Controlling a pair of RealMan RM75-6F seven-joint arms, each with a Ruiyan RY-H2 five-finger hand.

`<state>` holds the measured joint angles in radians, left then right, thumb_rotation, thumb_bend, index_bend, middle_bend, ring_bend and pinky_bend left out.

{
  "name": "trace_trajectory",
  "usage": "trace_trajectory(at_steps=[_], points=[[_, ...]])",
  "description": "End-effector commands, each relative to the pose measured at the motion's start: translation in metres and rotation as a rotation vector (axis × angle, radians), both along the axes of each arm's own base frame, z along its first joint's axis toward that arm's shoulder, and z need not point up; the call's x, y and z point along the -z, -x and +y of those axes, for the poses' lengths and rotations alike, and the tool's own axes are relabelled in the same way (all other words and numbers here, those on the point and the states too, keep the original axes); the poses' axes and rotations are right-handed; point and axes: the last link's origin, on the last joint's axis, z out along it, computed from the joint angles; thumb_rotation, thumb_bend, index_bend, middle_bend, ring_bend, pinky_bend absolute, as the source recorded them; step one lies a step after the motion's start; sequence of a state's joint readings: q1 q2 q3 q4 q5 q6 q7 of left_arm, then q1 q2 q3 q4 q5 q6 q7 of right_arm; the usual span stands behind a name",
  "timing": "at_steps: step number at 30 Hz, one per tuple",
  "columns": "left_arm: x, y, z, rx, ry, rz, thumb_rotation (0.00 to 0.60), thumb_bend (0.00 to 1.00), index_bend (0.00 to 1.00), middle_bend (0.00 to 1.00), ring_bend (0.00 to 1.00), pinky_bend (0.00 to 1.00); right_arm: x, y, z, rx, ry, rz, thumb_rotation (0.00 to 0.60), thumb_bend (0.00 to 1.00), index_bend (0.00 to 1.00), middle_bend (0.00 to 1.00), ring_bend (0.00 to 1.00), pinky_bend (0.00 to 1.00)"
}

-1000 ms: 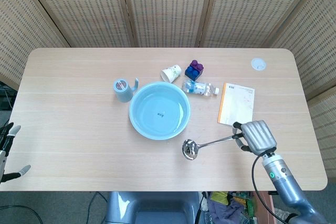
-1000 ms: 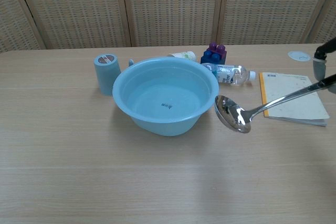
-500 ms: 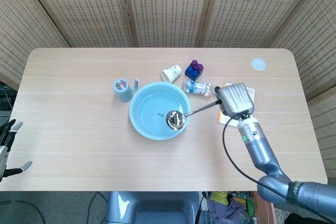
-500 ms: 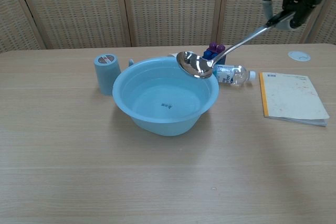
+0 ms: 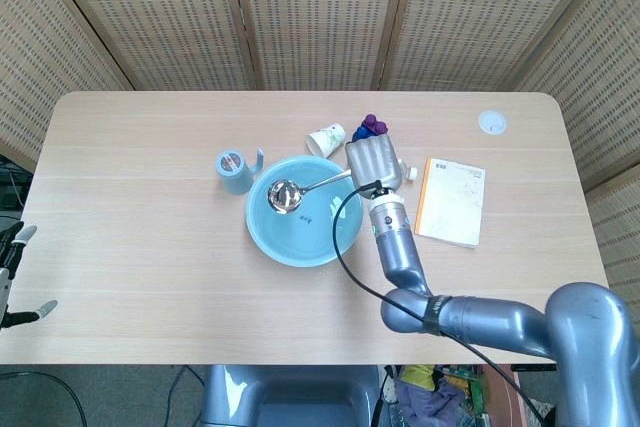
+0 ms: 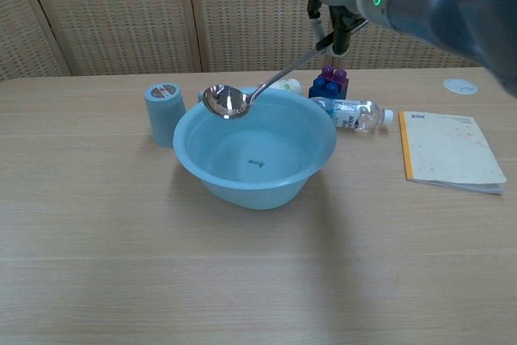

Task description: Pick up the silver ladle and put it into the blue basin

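My right hand [image 5: 372,163] grips the end of the silver ladle's handle, raised well above the table; in the chest view the right hand [image 6: 329,23] shows near the top edge. The silver ladle [image 5: 286,196] hangs in the air with its bowl [image 6: 225,101] over the left part of the blue basin [image 5: 340,237]. The blue basin [image 6: 206,171] stands in the middle of the table with a small mark on its bottom. My left hand [image 5: 14,277] shows only as fingertips at the left edge of the head view, holding nothing.
A blue cup [image 5: 235,171] stands left of the basin. Behind the basin lie a tipped paper cup [image 5: 325,138], blue-purple blocks [image 6: 329,84] and a plastic bottle [image 6: 352,113]. A notebook [image 5: 450,201] lies to the right, a white disc [image 5: 491,122] far right.
My right hand has carried the ladle up and leftward: from low beside the basin's right front, over its right rim, to its left part now.
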<state>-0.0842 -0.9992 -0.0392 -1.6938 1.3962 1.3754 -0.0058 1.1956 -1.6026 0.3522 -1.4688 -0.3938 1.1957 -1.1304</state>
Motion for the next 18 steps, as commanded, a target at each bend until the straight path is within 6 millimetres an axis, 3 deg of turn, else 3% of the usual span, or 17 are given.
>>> trace_trajectory(at_steps=[1, 6, 18], points=[[-0.001, 0.002, 0.002, -0.009, -0.001, -0.004, 0.600, 0.00, 0.00, 0.00, 0.00, 0.00, 0.021, -0.008, 0.000, -0.032, 0.029, 0.071, 0.600, 0.98, 0.81, 0.92, 1.00, 1.00], [-0.005, 0.006, 0.003, -0.028, -0.008, -0.017, 0.600, 0.00, 0.00, 0.00, 0.00, 0.00, 0.039, -0.007, -0.008, -0.069, 0.072, 0.186, 0.600, 0.98, 0.81, 0.92, 1.00, 1.00], [-0.005, 0.009, 0.004, -0.043, -0.002, -0.023, 0.600, 0.00, 0.00, 0.00, 0.00, 0.00, 0.059, 0.009, -0.010, -0.174, 0.176, 0.379, 0.600, 0.98, 0.81, 0.92, 1.00, 1.00]])
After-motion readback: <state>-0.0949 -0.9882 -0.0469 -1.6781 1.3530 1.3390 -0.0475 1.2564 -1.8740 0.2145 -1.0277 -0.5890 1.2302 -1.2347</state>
